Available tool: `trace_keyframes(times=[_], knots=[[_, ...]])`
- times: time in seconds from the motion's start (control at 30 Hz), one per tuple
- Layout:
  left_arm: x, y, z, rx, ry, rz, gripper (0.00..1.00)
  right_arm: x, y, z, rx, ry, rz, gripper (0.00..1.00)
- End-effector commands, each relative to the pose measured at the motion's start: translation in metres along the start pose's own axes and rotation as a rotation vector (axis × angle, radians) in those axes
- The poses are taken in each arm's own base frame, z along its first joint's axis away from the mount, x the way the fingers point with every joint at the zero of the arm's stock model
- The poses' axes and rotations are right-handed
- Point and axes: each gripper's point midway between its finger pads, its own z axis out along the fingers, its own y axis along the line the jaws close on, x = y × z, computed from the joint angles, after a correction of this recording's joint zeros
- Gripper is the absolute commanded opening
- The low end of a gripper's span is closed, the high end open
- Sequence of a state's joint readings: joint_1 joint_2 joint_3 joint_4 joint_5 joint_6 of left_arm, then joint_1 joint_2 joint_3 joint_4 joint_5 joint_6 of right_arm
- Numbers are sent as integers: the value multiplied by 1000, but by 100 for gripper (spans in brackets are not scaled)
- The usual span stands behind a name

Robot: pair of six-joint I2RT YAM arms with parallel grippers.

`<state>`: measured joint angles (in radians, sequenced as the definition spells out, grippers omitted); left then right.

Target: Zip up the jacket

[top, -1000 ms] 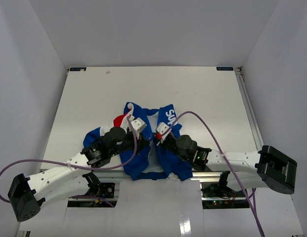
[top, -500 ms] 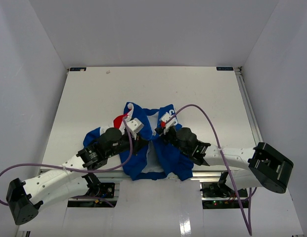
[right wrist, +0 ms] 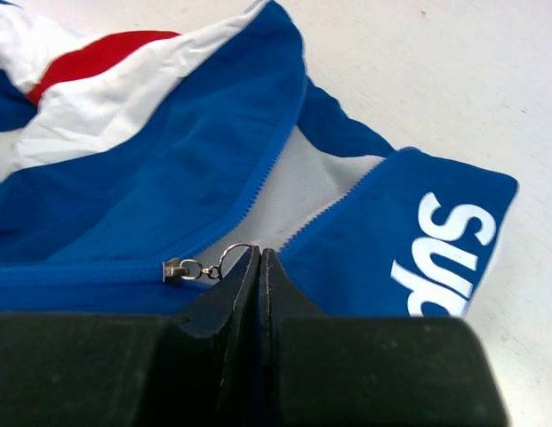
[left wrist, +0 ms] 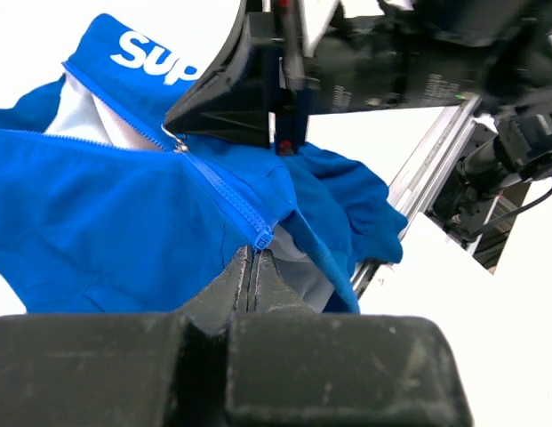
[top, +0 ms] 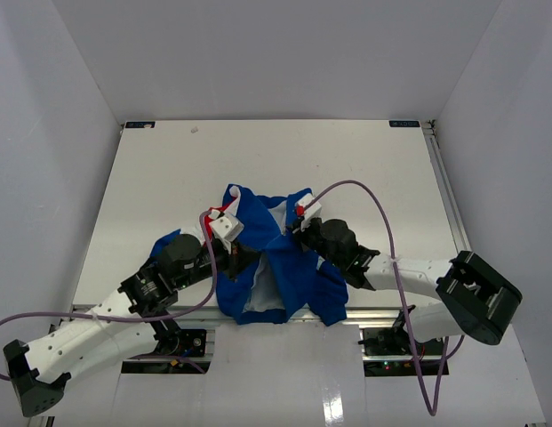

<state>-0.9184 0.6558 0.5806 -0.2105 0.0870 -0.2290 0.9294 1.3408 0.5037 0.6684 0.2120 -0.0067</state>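
The royal-blue jacket [top: 298, 276] lies near the table's front edge, between both arms, its zipper closed part of the way. My right gripper [top: 290, 234] is shut on the metal ring [right wrist: 236, 250] of the zipper pull, with the slider [right wrist: 173, 269] just left of its tips [right wrist: 260, 258]. Above the slider the jacket [right wrist: 169, 178] is open, showing white lining. My left gripper [top: 247, 258] is shut on the zipper's bottom end [left wrist: 262, 238], its tips [left wrist: 253, 256] pinching the hem. The right gripper's fingers [left wrist: 231, 98] show in the left wrist view, over the jacket [left wrist: 98, 205].
The white table [top: 258, 160] stretches away behind the jacket. Its metal front rail [left wrist: 436, 160] runs just behind the hem. A purple cable [top: 356, 189] arcs over the right arm. Enclosure walls stand on three sides.
The right gripper has moved away from me with the zipper pull, and the two front panels have closed together further. The left arm has risen, lifting the hem.
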Motion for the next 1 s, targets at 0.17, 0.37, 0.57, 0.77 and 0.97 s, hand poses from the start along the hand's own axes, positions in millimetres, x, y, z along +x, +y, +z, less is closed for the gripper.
trace_keyframes(times=[0.17,0.37,0.57,0.77,0.97], knots=[[-61,-12,-42,-5,-150,-8,0,-42,-69,30,149,-42,79,8],[-80,-17,-66,-4,-182,-5,0,-52,-111,51,192,-32,118,8],[-87,-19,-80,-4,-195,-1,0,-64,-151,66,239,-40,155,8],[-94,2,-95,-134,-211,15,0,-58,-195,71,305,-20,195,8],[-97,36,-108,-345,-188,7,0,-57,-234,67,358,-25,240,8]])
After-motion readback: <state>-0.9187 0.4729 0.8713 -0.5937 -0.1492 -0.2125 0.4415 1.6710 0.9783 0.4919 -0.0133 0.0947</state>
